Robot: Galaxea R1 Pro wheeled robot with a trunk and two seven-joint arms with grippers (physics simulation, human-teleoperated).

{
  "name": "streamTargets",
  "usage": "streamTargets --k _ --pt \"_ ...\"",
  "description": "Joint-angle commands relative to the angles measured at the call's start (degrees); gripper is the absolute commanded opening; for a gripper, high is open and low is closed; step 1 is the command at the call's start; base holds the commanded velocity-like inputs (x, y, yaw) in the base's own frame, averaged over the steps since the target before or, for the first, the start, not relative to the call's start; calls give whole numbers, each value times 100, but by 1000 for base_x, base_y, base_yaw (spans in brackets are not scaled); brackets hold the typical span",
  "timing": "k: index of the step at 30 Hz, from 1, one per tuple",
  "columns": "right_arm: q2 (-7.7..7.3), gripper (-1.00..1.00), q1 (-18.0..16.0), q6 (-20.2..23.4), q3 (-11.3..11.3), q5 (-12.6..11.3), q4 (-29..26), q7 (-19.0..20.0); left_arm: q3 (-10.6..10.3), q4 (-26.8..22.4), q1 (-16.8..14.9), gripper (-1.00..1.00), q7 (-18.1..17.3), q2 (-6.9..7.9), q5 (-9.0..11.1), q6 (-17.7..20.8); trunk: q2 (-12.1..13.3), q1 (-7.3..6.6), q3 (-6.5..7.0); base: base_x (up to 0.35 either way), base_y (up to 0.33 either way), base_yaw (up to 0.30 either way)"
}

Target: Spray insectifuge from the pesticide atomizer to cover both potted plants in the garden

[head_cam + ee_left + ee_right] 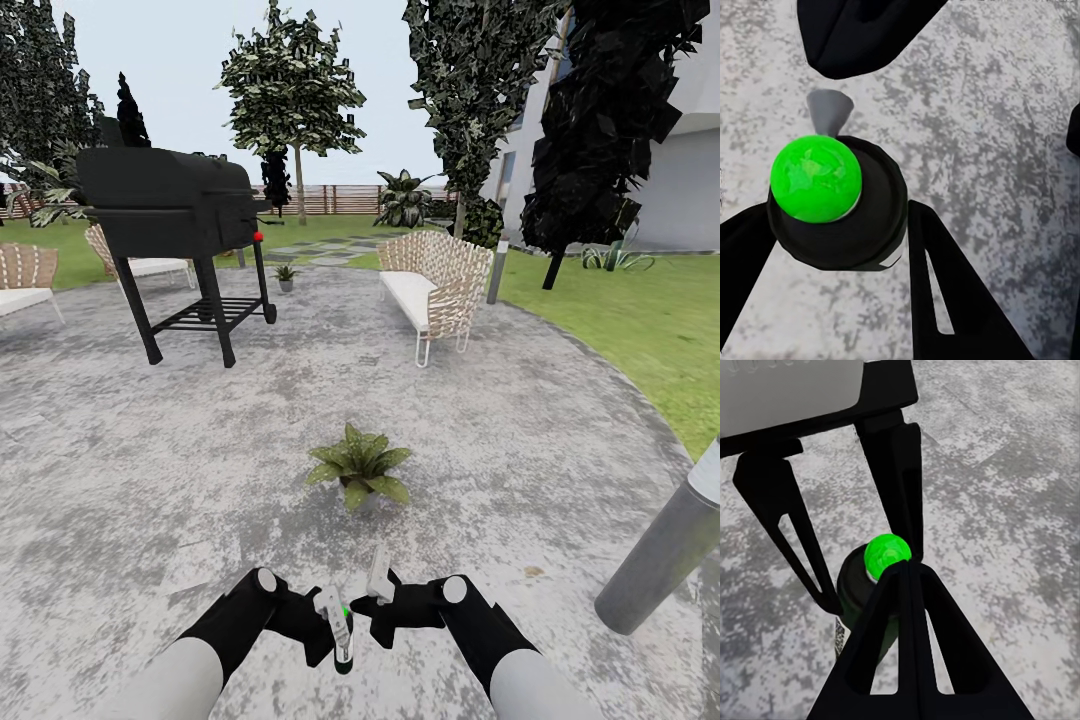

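The left hand (338, 628) is closed around the spray bottle (343, 640), holding it upright low in front of the robot at six o'clock; in the left wrist view its fingers (945, 292) press both sides of the dark bottle body (840, 225), whose top shows bright green here. The right hand (378, 590) stands just beside it, fingers closed and holding nothing.

The broad-leaved potted plant (358, 467) sits on the stone patio (520, 420) at six o'clock, near the hands. The thinner plant (286, 274) stands well beyond, at about eleven o'clock, just right of the black grill (170, 215).

To spray well, the bottle should probably be brought over the near plant with its nozzle facing the leaves — which way the nozzle points now I cannot tell. Keep the grip firm and sweep the whole crown, then move on to the far plant — staying clear of the grey post (665, 550) at four o'clock.
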Motion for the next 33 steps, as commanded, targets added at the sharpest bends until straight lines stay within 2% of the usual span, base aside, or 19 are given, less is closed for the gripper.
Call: streamTargets --k 1,11,16,25,29,33 --pt "8 -100 -3 -26 -46 50 -5 29 -1 -13 -2 -100 -23 -1 -20 18 -2 -1 -5 0 0 0" --pt "8 -100 -3 -28 -46 50 -4 25 4 -40 -3 -100 -29 -15 -14 18 -2 -1 -5 0 0 0" --pt "3 -100 -3 -28 -46 50 4 21 -15 -34 -3 -100 -67 -11 289 10 -2 -1 -5 0 0 0" --pt "-1 -100 -3 -30 -46 50 13 21 -22 -7 -3 -100 -102 3 310 9 -2 -1 -5 0 0 0" --pt "-1 -100 -3 -30 -46 50 19 20 -51 43 -3 -100 -78 74 234 29 -2 -1 -5 0 0 0" --pt "-1 -100 -3 -29 -46 53 27 20 -54 46 -7 -100 -61 363 131 62 -2 -1 -5 0 0 0"
